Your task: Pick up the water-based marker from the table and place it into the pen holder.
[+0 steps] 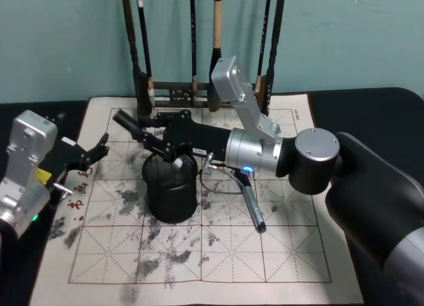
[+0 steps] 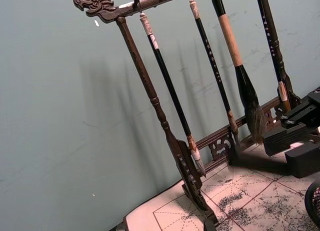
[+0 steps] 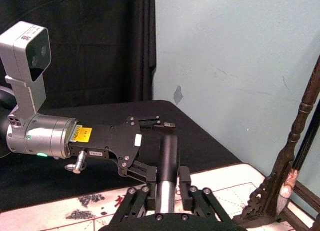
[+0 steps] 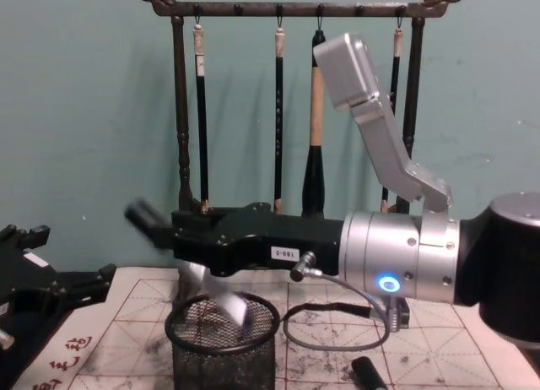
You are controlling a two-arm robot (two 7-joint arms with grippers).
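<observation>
My right gripper (image 1: 158,146) reaches leftward over the black wire-mesh pen holder (image 1: 171,200) on the white gridded mat of the table (image 1: 232,253). It is shut on the water-based marker (image 1: 127,123), which has a black cap and a silver body. From the chest, the marker (image 4: 145,216) is tilted, with its lower end dipping inside the rim of the pen holder (image 4: 224,356). The right wrist view has the marker (image 3: 167,161) clamped between the fingers. My left gripper (image 1: 95,153) rests open at the mat's left edge, apart from the holder.
A tall dark wooden brush rack (image 1: 199,87) hung with brushes stands at the back of the mat, close behind the right arm. A dark pen-like stick (image 1: 252,208) lies on the mat right of the holder. A thin cable (image 4: 329,322) loops under the right wrist.
</observation>
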